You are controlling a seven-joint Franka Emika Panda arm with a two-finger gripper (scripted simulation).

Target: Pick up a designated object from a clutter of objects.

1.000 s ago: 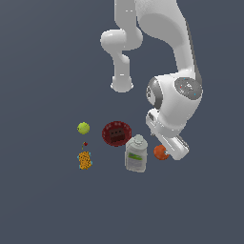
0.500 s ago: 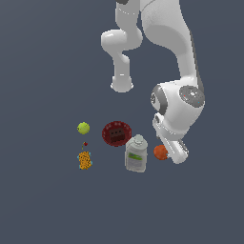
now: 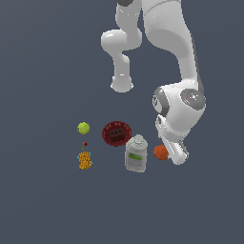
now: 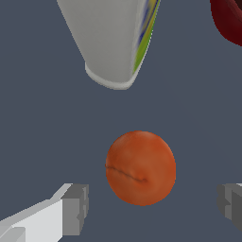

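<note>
The orange-red ball (image 3: 160, 152) lies on the dark floor just to the exterior view's right of the white green-labelled bottle (image 3: 136, 154). In the wrist view the ball (image 4: 140, 167) sits between my two grey fingertips (image 4: 75, 209), which stand wide apart on either side of it without touching it. My gripper (image 4: 153, 205) is open, low over the ball; in the exterior view the hand (image 3: 174, 150) hides its fingers. The bottle's base (image 4: 111, 42) is close beyond the ball.
The dark red round dish (image 3: 116, 133) lies beside the bottle; its edge shows in the wrist view (image 4: 229, 21). The yellow-green ball (image 3: 83, 127), a tiny red speck (image 3: 85, 143) and the orange speckled block (image 3: 85, 160) are at the exterior view's left.
The arm has lowered, bringing the hand down toward the orange-red ball. The objects have not moved.
</note>
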